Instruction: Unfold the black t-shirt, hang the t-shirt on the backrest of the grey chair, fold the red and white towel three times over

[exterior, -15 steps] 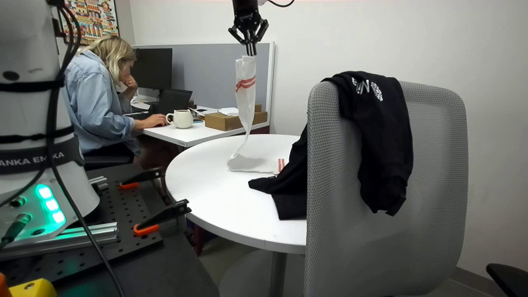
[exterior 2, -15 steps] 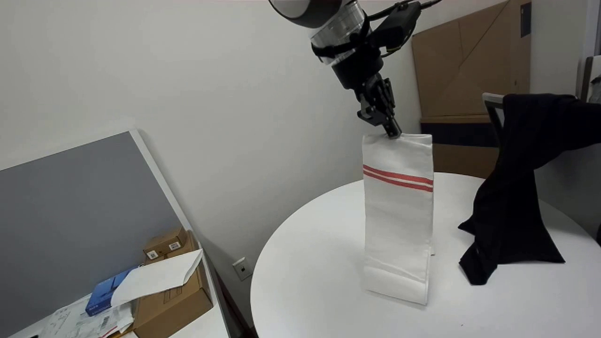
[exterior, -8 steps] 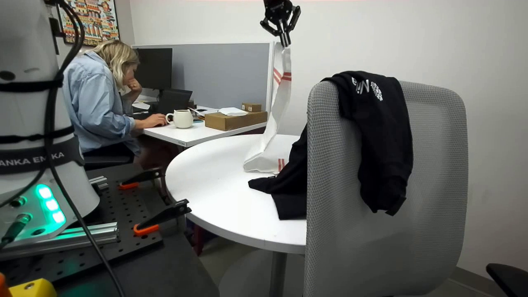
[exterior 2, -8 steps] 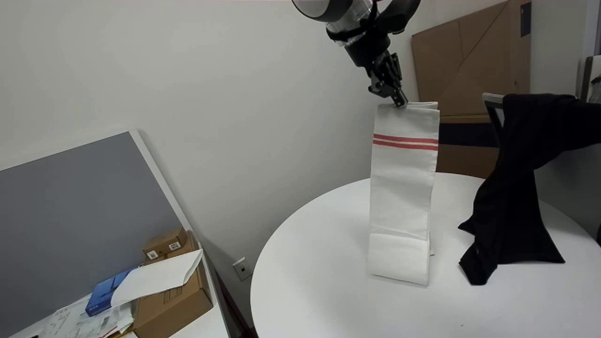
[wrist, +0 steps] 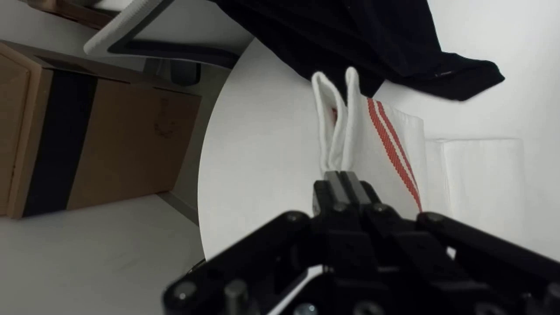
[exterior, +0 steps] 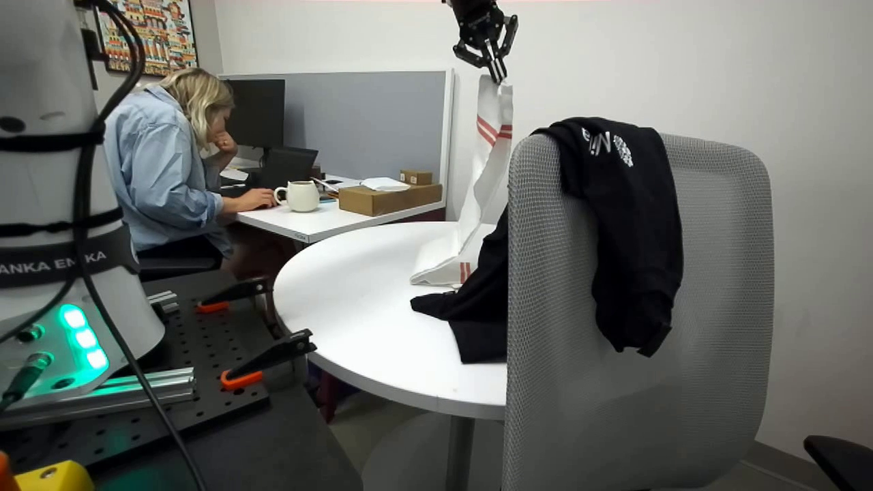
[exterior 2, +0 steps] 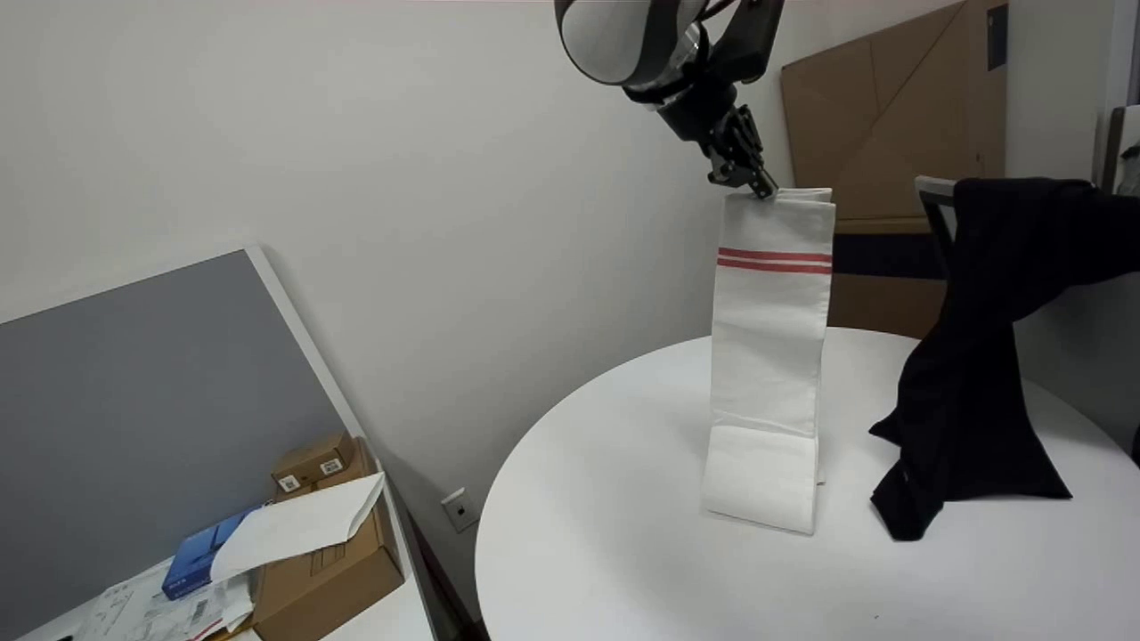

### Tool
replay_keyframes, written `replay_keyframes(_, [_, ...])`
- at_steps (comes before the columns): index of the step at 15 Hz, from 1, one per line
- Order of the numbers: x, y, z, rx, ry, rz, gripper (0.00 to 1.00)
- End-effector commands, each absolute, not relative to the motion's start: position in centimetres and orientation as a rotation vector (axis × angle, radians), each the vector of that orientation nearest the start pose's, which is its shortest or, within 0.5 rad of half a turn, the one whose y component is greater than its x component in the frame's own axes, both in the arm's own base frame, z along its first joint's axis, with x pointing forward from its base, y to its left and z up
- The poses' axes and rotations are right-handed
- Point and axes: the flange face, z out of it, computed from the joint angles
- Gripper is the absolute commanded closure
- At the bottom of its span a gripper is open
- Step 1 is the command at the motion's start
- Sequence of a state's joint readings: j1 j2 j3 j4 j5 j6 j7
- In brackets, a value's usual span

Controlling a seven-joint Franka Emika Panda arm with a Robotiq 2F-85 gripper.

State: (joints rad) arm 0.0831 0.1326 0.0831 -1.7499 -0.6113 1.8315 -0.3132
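Tool [wrist: 340,176], closed, is gripping the towel [exterior 2: 771,338] aloft, its foot resting on the tabletop [exterior 2: 570,507]; the t-shirt [exterior: 631,218] is already hanging over the chair [exterior: 726,273]; folding is seemingly remaining, layers being unclear.

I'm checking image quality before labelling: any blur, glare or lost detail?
Wrist view: nearest links of the end effector soft, stripes on the red and white towel clear; an exterior view: bright glow around the green lights; an exterior view: the black t-shirt so dark that few folds show.
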Motion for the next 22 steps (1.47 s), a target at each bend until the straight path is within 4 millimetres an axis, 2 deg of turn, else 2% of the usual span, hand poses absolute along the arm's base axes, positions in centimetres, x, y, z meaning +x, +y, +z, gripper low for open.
replay_keyframes(1, [62.5,4.2,48.4,2.383,0.779,-0.118,0.99])
replay_keyframes(5, [65.7,1.4,46.9,2.315,0.686,-0.090,0.99])
replay_keyframes(9, [68.4,-0.2,44.7,2.285,0.643,-0.071,0.99])
replay_keyframes(12, [69.3,-1.0,42.5,2.311,0.610,-0.089,0.99])
replay_keyframes(14, [68.8,-1.6,40.1,2.319,0.605,-0.135,0.99])
replay_keyframes(16, [67.6,-1.2,36.7,2.302,0.642,-0.200,0.99])
replay_keyframes(19, [64.0,1.9,31.2,2.286,0.770,-0.314,0.99])
replay_keyframes(22, [59.8,7.1,26.8,2.274,0.920,-0.405,0.99])
